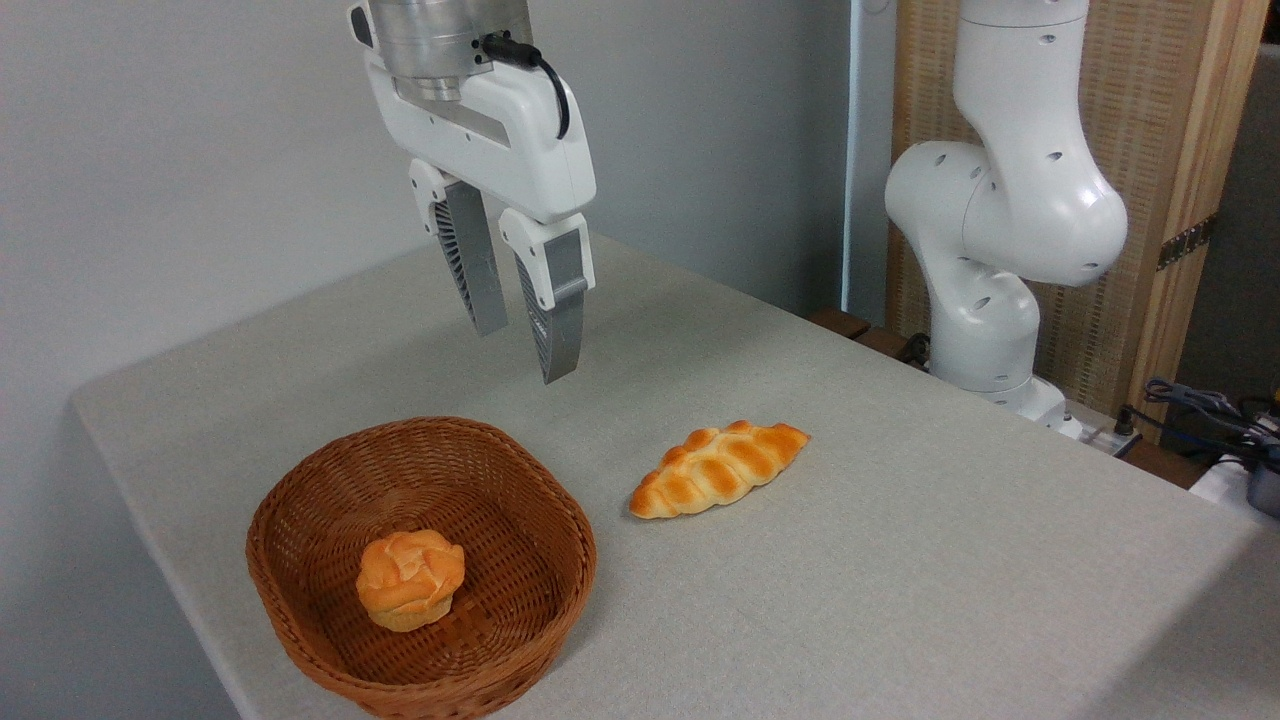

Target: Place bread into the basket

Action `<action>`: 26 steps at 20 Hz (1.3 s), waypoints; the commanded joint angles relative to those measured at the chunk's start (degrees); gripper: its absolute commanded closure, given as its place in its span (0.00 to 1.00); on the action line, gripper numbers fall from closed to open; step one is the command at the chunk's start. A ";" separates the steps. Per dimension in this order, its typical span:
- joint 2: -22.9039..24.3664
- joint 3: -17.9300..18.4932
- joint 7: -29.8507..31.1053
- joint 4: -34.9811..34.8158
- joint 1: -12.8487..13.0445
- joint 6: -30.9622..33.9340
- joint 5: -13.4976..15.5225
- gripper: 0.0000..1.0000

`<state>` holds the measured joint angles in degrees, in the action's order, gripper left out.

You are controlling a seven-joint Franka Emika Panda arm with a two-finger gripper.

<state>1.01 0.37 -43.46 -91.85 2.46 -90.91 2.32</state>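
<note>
The bread (pixel 718 468), a long braided golden loaf with pointed ends, lies on the grey table to the right of the basket. The basket (pixel 300 500), brown woven wicker, sits near the table's front left and holds a small round orange bun (pixel 410 578). My gripper (pixel 525 352) hangs in the air above the basket's far rim, up and to the left of the bread. Its two grey fingers are apart with nothing between them, so it is open.
The arm's white base and lower links (pixel 1000 220) stand at the table's back right. Cables (pixel 1200 405) lie at the far right edge. The table edge (pixel 150 560) drops off just left of the basket.
</note>
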 commanded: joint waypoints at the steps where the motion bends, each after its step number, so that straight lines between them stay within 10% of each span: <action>1: -0.31 0.68 0.74 1.06 0.44 1.61 1.02 0.00; 26: 0.13 0.68 0.57 0.09 0.00 1.61 1.02 0.00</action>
<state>0.89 0.47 -43.46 -91.86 2.28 -90.86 2.34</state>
